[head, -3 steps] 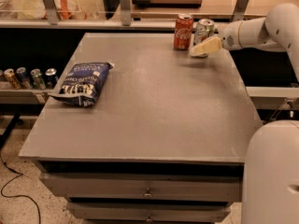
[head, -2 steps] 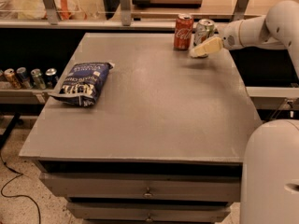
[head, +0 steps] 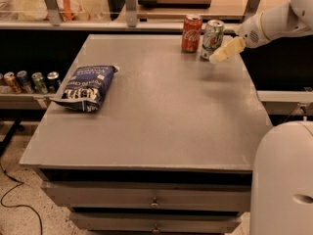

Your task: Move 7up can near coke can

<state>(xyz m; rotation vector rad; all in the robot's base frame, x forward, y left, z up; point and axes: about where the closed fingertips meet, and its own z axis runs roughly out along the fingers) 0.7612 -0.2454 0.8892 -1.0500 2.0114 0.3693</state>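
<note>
A grey counter [head: 161, 111] is filling the middle of the room, with two knobbed drawers [head: 154, 199] sitting under its near edge. A speckled floor [head: 19, 219] is showing at the near left, a black cable [head: 14, 186] trailing across it. A low shelf [head: 19, 98] is running along the left. Beyond the far edge, metal posts [head: 129, 4] are standing before a wooden tabletop [head: 220, 6]. The gripper [head: 222, 53] is hanging over the counter's far right corner.

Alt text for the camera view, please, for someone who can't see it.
A 7up can stands upright just right of a coke can at the far edge of the table, with the gripper close at its right. A blue chip bag lies near the left edge; small cans line a shelf beyond.
</note>
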